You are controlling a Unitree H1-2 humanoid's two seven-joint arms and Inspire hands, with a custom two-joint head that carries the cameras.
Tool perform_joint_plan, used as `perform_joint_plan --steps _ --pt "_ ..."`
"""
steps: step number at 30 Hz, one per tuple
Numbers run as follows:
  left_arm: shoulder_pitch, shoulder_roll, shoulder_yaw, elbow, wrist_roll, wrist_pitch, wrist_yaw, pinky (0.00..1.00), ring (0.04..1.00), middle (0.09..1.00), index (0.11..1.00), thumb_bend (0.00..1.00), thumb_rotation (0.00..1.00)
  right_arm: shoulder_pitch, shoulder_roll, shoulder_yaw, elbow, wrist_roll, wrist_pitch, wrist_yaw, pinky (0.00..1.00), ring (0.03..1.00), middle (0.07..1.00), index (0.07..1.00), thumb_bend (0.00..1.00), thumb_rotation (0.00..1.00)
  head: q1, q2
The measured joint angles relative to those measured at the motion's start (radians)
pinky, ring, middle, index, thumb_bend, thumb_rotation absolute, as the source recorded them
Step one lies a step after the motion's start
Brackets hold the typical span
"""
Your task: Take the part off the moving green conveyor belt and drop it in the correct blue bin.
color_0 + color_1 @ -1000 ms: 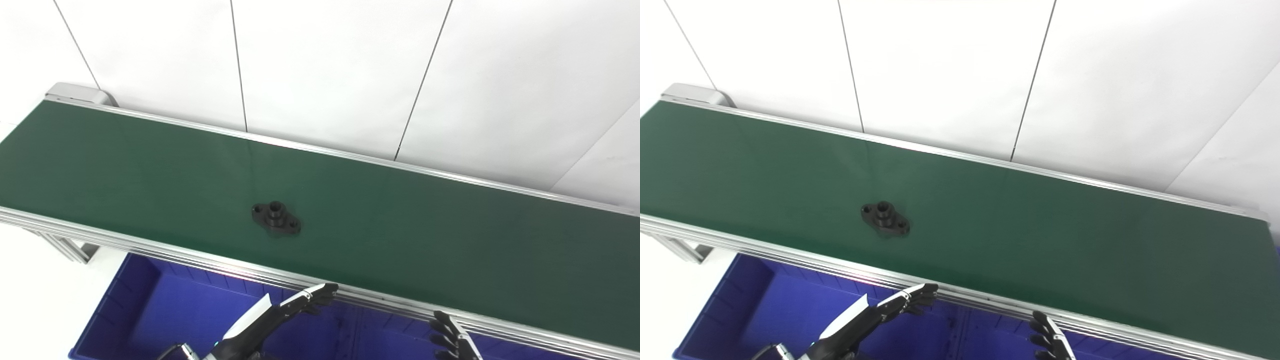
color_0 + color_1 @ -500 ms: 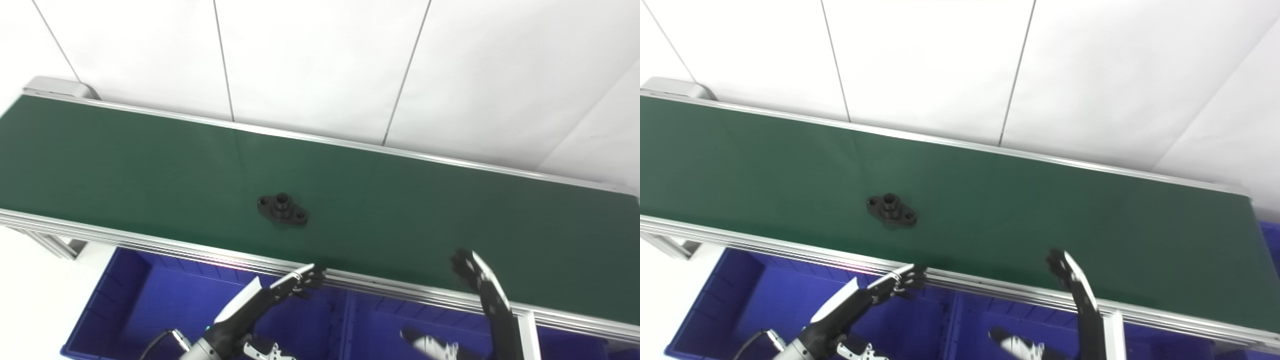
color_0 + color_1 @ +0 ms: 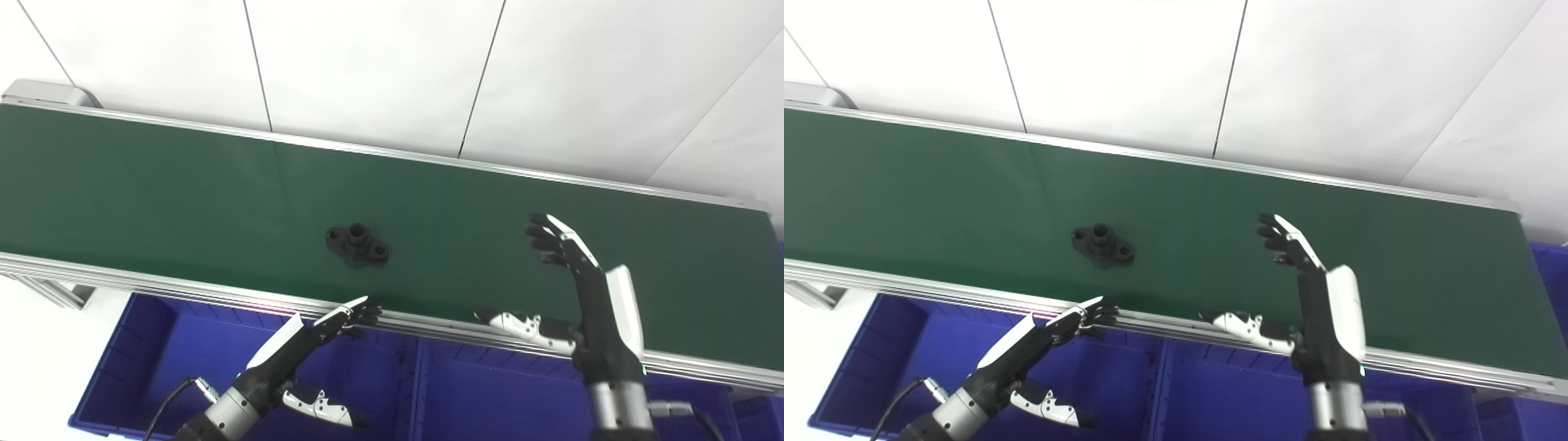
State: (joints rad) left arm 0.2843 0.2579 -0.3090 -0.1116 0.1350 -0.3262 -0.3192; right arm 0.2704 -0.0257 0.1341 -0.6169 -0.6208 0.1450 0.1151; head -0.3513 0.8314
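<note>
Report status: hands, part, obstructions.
Right hand open, raised over belt, right of part. Left hand open at near rail. Black flanged part on belt, untouched. Nothing blocking.

White wall panels (image 3: pixel 367 61) fill the background, split by thin dark seams (image 3: pixel 257 67). Pale floor (image 3: pixel 30 367) shows at lower left, beside a grey metal frame leg (image 3: pixel 52 293).
</note>
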Motion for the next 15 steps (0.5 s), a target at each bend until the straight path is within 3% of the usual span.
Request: perform_joint_plan --steps 15 --pt "-0.004 0.003 0.003 0.005 -0.039 -0.005 -0.02 0.76 0.847 0.896 0.911 0.72 0.18 -0.253 -0.049 0.031 0.104 -0.152 0.144 0.157 0.66 0.731 0.762 0.798 0.84 0.27 -0.023 0.0"
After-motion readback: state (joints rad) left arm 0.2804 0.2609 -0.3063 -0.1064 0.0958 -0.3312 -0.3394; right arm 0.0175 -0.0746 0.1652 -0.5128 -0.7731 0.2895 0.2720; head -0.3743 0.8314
